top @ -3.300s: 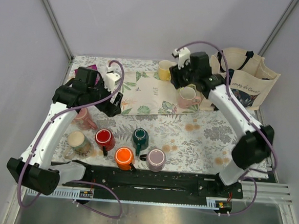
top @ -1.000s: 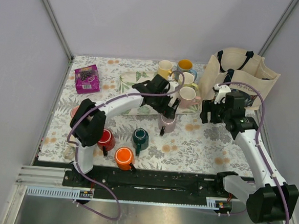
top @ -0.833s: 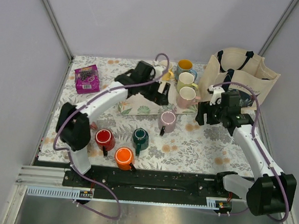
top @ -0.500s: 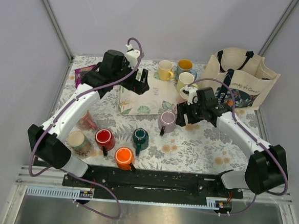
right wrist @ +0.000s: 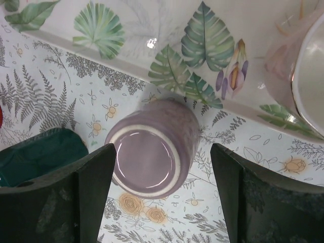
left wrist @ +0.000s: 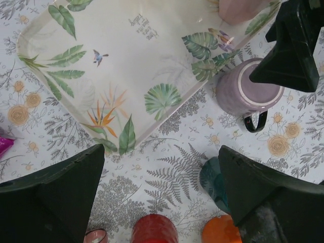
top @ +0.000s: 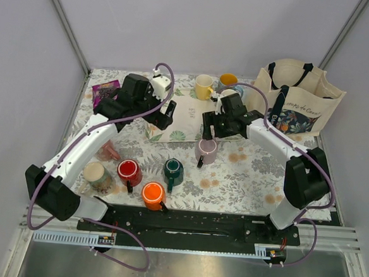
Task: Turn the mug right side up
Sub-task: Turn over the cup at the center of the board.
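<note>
The salmon-pink mug [top: 109, 150] stands bottom-up at the left of the table, partly hidden behind my left forearm. A sliver of it shows at the bottom edge of the left wrist view [left wrist: 95, 236]. My left gripper [top: 164, 115] is open and empty, high above the leaf-print tray's near left corner, and far from that mug. In its wrist view [left wrist: 159, 202] mostly tablecloth lies between the fingers. My right gripper [top: 212, 128] is open and empty, hovering just above the mauve-grey mug [top: 206, 150]. That mug [right wrist: 152, 152] shows between the open fingers [right wrist: 164, 197].
The tray [top: 186, 110] holds a pale pink mug [right wrist: 298, 76]. Red [top: 128, 171], orange [top: 153, 193], teal [top: 173, 169] and beige [top: 96, 175] mugs stand near the front. Yellow [top: 203, 86] and blue [top: 228, 81] mugs, a tote bag [top: 297, 105] and a purple packet [top: 104, 90] are at the back.
My left gripper swung from the mauve mug back to the tray's left end. My right gripper moved left from beside the tote bag to above the mauve mug.
</note>
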